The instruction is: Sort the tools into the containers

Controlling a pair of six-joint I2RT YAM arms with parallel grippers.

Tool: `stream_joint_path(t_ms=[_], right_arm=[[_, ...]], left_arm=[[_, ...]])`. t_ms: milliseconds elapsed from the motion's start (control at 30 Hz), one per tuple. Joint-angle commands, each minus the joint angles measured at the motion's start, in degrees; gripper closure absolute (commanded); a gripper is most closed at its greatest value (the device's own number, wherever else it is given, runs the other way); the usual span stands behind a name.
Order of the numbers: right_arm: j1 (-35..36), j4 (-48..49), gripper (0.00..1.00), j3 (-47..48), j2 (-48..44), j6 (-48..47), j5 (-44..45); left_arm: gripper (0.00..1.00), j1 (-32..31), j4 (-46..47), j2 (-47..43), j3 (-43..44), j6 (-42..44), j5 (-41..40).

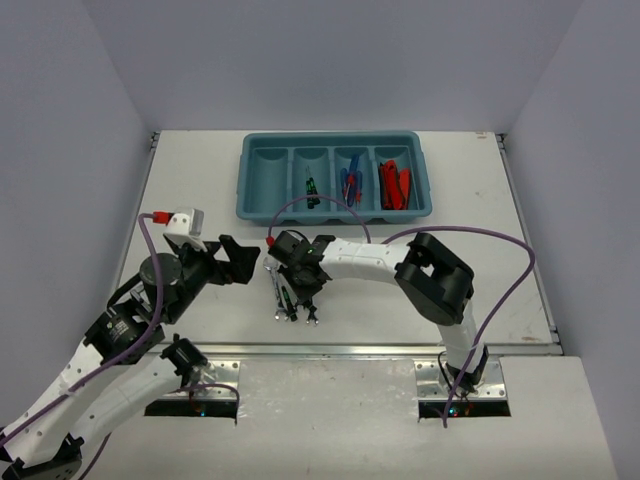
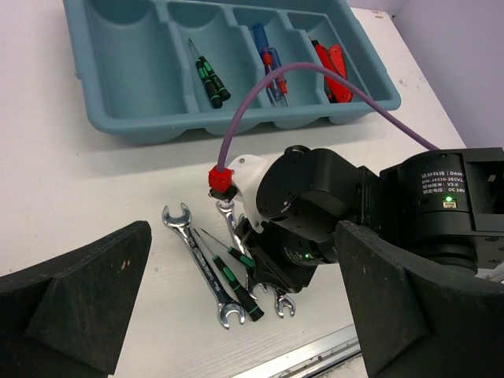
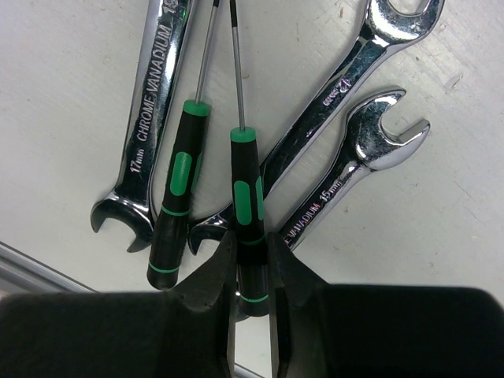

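Observation:
The teal tray (image 1: 337, 140) stands at the back of the table. It holds green-black drivers (image 1: 312, 187), blue screwdrivers (image 1: 351, 185) and red-and-black knives (image 1: 396, 185) in three separate compartments; the leftmost compartment is empty. A pile of silver wrenches (image 3: 150, 110) and two green-black drivers lies near the table's front edge. My right gripper (image 3: 250, 244) is down on the pile and shut on the handle of one driver (image 3: 246, 181). The other driver (image 3: 175, 197) lies just left of it. My left gripper (image 1: 232, 262) is open and empty, left of the pile.
Three wrenches lie under and beside the drivers, one at the left (image 2: 197, 260) and two under my right wrist (image 3: 346, 177). The metal strip of the table's front edge (image 1: 380, 350) runs just below the pile. A purple cable (image 2: 315, 75) arcs over the tray's front.

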Motion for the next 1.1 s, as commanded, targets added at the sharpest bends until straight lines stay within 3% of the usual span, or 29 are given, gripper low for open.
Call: stream_joint_path(t_ms=[0,100,233,367,467,533,700,833,867,967,1067], right_arm=[[0.5,0.9,1.0,-0.4,-4.6,1.3,3.1],[0.0,0.8,1.0,-2.0,-9.8,2.4,4.9],[-0.8,6.5,1.0,-14.3,-25.6,5.9,4.7],[-1.7,21.2,1.0,-32.4,-45.5,9.2,-5.3],[-1.9,28.1,1.0,-38.8,-56.2,9.0,-12.2],[-2.0,28.9,1.0,-39.7,-59.3,8.5,-13.7],[-1.9,29.8,1.0,-41.3,-65.5,8.3,-18.6],[-1.9,30.4,1.0,-41.9,-66.9,7.8,-20.6],[-1.9,30.4,1.0,-42.0,-67.0,7.7,-20.8],[-1.9,30.2,1.0,-41.9,-67.1,7.1,-20.7],[-1.9,30.3,1.0,-42.2,-66.8,6.8,-20.9]], left_arm=[[0.0,0.2,2.4,1.2,0.2,1.0,0.3],[0.0,0.3,1.8,1.7,1.3,0.3,-0.3],[0.0,0.3,1.7,0.8,0.4,-10.5,7.3],[0.0,0.3,24.7,-3.1,-12.2,-18.5,26.3],[0.0,0.3,45.8,-0.2,-19.8,-24.1,38.1],[0.0,0.1,56.5,3.8,-22.6,-27.6,41.7],[0.03,-2.9,68.5,14.7,-21.6,-28.5,44.7],[0.24,-4.0,71.7,19.5,-20.3,-27.6,44.6],[0.25,-4.0,72.3,20.3,-20.4,-27.6,44.7],[0.65,-4.1,73.2,21.7,-20.4,-27.5,43.8],[0.91,-4.2,73.7,22.1,-20.4,-27.5,43.7]])
